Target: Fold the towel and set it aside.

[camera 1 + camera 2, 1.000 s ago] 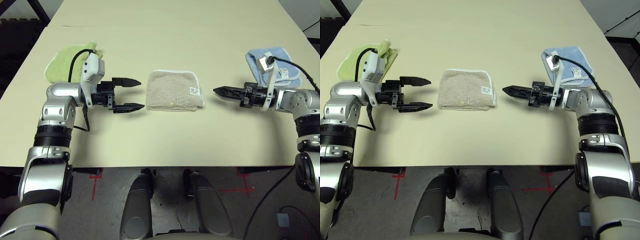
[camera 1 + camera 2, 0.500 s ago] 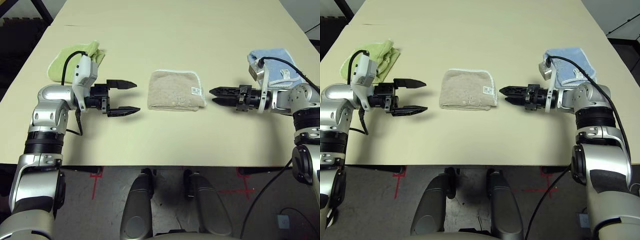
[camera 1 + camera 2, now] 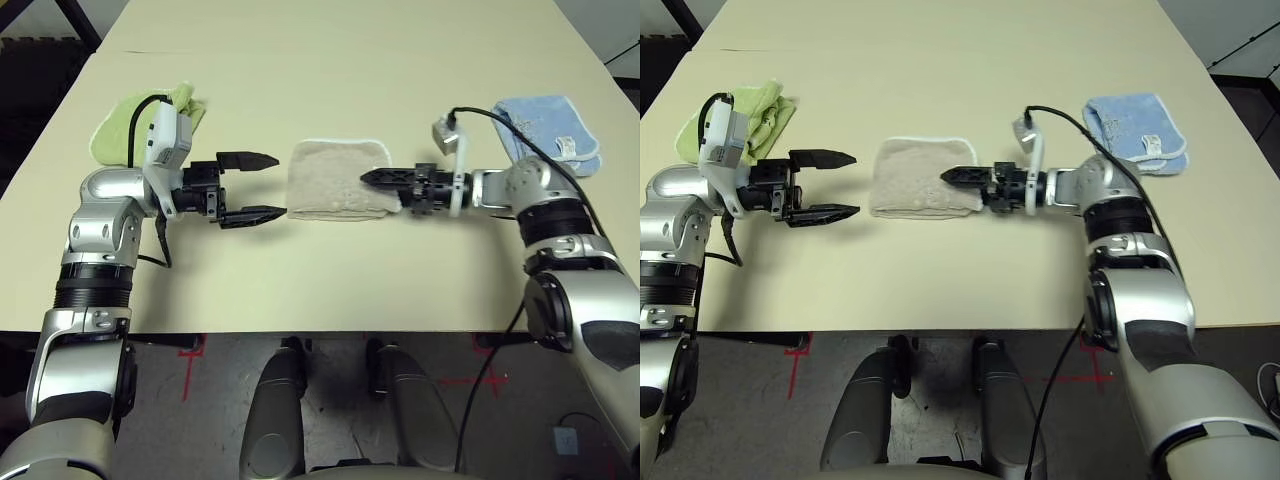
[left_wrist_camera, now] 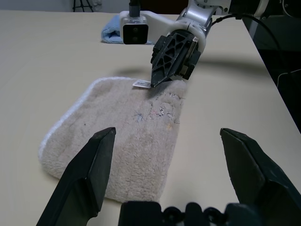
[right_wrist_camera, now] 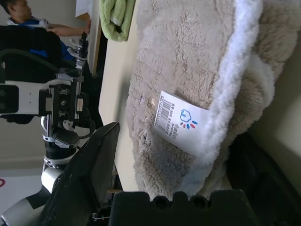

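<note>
The beige terry towel [image 3: 335, 179] lies folded into a compact pad at the middle of the desk [image 3: 340, 60], white stitched edging along its far and right sides, so the folding looks done and the step in hand is, by my reading, the pick-up that sets it aside. The right hand [image 3: 378, 178] reaches in level from the right, its black fingers spread over the towel's right edge, one above the pile and one at or under the fold; I cannot tell whether they press the cloth, and nothing is lifted. To do this well, the fingers should straddle every layer at that thick edged side before clenching, then lift gently so the fold does not spill open. The left hand [image 3: 255, 186] hangs just beside the towel's left edge, released and wide, holding nothing, well placed to steady or support the far side. In the right wrist view a white care tag [image 5: 180, 122] carries a barcode and a small blue emblem with coloured marks; its print is too small to read. A lime-green towel [image 3: 140, 118] sits far left, a light blue towel [image 3: 548, 130] far right, both well apart.
</note>
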Tool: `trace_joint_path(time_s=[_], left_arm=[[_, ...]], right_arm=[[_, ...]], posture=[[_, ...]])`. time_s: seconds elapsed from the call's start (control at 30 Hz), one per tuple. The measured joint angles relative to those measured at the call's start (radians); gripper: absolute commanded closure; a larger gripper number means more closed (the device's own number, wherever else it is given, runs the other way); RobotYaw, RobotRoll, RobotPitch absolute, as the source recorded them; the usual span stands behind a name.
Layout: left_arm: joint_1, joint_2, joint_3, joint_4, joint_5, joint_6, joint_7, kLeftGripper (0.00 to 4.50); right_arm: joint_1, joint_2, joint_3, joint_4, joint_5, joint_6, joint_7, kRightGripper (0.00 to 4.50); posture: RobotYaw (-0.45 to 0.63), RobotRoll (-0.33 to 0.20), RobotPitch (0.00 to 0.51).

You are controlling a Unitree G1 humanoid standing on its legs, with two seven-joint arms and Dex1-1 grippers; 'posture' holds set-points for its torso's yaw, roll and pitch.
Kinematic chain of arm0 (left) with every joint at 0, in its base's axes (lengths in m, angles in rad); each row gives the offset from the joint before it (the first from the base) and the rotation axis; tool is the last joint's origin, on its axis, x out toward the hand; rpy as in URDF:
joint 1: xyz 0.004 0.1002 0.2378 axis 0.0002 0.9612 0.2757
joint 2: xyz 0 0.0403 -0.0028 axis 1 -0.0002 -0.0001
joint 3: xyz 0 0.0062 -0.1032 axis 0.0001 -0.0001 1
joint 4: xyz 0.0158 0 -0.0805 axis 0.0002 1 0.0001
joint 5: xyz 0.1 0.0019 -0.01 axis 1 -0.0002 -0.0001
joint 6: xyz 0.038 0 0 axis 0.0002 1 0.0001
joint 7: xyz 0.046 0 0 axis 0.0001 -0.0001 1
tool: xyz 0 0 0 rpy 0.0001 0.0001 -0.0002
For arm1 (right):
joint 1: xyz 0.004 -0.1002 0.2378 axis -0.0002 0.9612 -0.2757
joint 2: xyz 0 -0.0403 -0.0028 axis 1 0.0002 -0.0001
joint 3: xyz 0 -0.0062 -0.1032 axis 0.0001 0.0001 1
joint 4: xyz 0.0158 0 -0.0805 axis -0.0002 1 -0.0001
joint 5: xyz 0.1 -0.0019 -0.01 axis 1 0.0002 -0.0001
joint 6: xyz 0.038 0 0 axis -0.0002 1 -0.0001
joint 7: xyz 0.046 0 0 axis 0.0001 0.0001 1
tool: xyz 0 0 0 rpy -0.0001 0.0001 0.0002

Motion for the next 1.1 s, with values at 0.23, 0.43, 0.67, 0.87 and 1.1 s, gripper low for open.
trace_joint_path(time_s=[0.23, 0.43, 0.67, 0.87, 1.1], left_arm=[[0.004, 0.0, 0.0, -0.002, -0.001, 0.005, 0.0, 0.0], [0.004, 0.0, -0.001, -0.001, -0.001, 0.005, -0.004, 0.0], [0.008, 0.0, -0.002, 0.004, -0.001, 0.0, -0.012, 0.0], [0.01, -0.004, -0.002, 0.023, -0.001, -0.004, -0.007, 0.0], [0.006, -0.012, 0.0, 0.081, 0.0, -0.018, 0.008, 0.0]], right_arm=[[0.003, -0.002, 0.0, 0.027, -0.012, -0.009, -0.011, 3.26], [0.004, -0.007, -0.029, 0.015, 0.014, -0.009, -0.01, 4.49], [-0.01, -0.003, -0.211, 0.014, 0.071, -0.205, -0.108, 4.49], [-0.095, 0.0, -0.37, 0.042, 0.098, -0.618, -0.272, 4.49], [-0.146, -0.056, -0.407, 0.224, 0.037, -1.056, -0.436, 4.49]], posture=[[0.03, 0.0, 0.266], [0.01, 0.0, 0.263], [-0.02, 0.0, 0.257], [-0.04, 0.0, 0.254], [-0.05, 0.0, 0.251]])
